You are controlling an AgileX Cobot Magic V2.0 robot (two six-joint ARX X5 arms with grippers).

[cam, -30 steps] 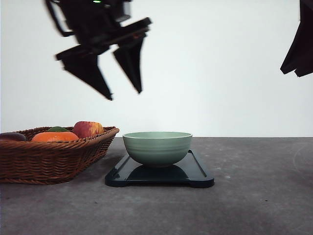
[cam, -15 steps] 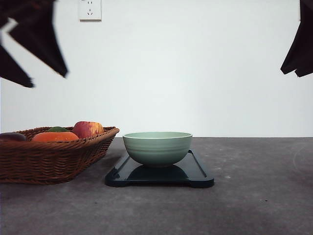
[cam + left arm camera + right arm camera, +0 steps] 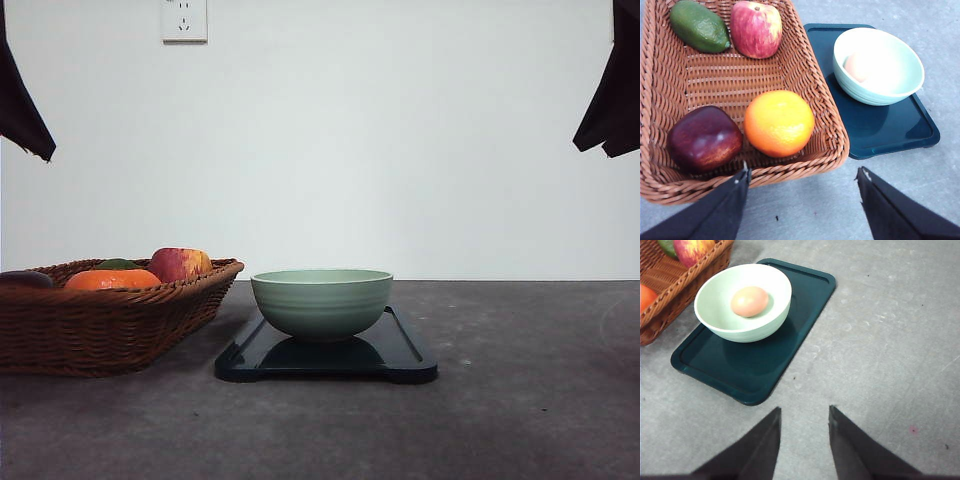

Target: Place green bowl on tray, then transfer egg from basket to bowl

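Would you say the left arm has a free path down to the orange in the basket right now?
Probably yes. The left gripper hangs open above the basket's near rim, and the orange lies uncovered just inside it, with a dark red apple close beside it.

Bright, even light; soft shadows under the green bowl (image 3: pixel 321 301); front view sharp; wrist views slightly washed

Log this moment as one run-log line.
green bowl: on tray | egg: in bowl | basket: fruit only | left gripper: open, empty | right gripper: open, empty
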